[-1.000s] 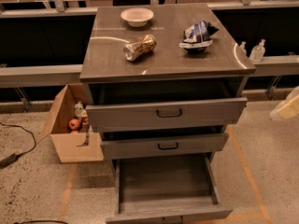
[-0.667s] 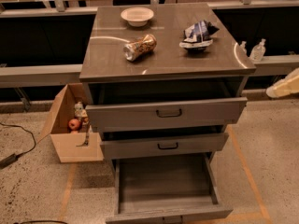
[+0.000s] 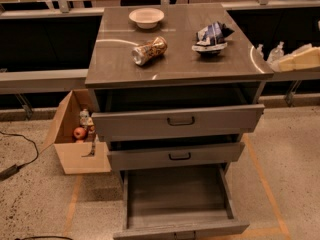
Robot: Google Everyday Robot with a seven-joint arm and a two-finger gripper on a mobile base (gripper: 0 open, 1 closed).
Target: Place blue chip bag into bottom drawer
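Observation:
The blue chip bag, dark blue foil with white patches, lies on the grey cabinet top at the back right. The bottom drawer is pulled far out and its tray looks empty. My gripper is a cream-coloured shape at the right edge of the view. It is higher than the cabinet top, off its right side, well apart from the bag, and nothing shows in it.
A gold-brown can lies on its side mid-top, and a white bowl stands behind it. The two upper drawers are partly open. A cardboard box with items stands on the floor at left. Clear bottles stand at right.
My gripper has moved toward the back along the right edge of the view and risen slightly, staying above the height of the cabinet top. Nothing else has moved.

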